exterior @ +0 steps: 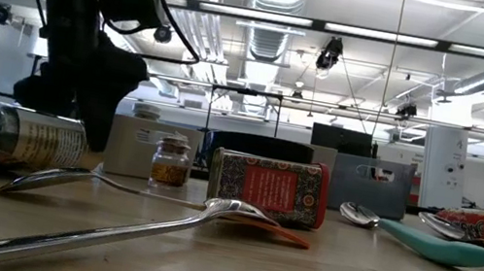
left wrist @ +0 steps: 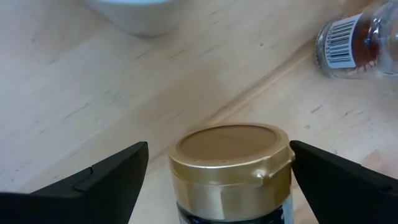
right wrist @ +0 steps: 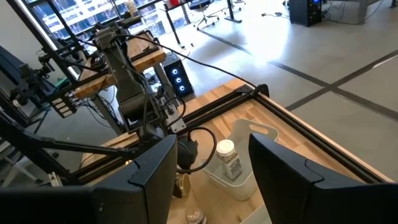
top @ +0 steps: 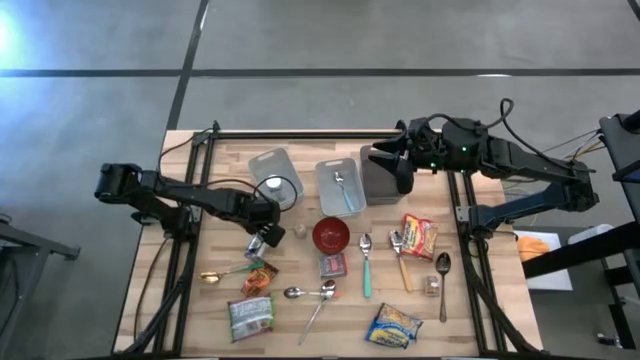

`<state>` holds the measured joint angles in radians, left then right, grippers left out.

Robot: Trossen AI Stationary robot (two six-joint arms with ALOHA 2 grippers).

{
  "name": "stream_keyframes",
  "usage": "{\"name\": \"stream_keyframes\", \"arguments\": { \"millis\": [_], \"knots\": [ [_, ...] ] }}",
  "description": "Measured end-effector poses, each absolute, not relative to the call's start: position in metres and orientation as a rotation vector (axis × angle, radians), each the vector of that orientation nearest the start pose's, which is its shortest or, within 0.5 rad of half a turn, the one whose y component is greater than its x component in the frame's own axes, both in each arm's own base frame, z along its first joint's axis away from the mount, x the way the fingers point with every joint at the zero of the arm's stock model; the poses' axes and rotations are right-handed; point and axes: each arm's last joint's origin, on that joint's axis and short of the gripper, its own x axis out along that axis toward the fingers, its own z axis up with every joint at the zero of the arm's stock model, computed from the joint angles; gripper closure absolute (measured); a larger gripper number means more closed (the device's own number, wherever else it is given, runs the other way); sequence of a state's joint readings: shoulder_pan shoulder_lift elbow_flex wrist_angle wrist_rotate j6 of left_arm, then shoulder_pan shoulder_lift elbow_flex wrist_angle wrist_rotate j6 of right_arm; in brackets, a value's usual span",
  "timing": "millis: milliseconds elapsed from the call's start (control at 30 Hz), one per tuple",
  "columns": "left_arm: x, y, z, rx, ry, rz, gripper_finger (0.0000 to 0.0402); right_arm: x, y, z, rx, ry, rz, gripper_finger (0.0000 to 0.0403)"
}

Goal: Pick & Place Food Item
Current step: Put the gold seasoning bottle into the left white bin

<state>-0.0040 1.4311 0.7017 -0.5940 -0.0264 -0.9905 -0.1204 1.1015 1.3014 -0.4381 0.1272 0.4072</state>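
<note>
1. Between the black fingers (left wrist: 93,183) of the left gripper (left wrist: 217,180) lies a can (left wrist: 231,168) with a gold lid and rim.
2. Just past the can, a small clear jar (left wrist: 354,40) holds brown contents and has a white barcode label.
3. Beneath both, the table (left wrist: 93,93) is pale, streaked wood.
4. Farther off stand a red bowl (top: 331,235), a red box (exterior: 268,188) with a patterned label, and a spoon with a teal handle (top: 366,268).

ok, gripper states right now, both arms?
Left gripper: open, straddling the gold-lidded jar, not gripping.
Right gripper: partly open, empty, raised over the grey bin.
</note>
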Motion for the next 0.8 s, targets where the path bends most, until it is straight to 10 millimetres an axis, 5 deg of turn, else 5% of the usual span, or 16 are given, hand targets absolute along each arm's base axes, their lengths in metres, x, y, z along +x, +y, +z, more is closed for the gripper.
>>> {"name": "stream_keyframes", "arguments": {
  "millis": [333, 800],
  "knots": [
    [0.233, -0.001, 0.153, -0.799, 1.184, 0.614, 0.0144, 0.221, -0.030, 0.424, 0.402, 0.185, -0.292, 0.0207],
    [0.236, -0.003, 0.163, -0.894, 1.179, 0.577, 0.0145, 0.221, -0.030, 0.424, 0.407, 0.186, -0.287, 0.0207]
  ]
}}
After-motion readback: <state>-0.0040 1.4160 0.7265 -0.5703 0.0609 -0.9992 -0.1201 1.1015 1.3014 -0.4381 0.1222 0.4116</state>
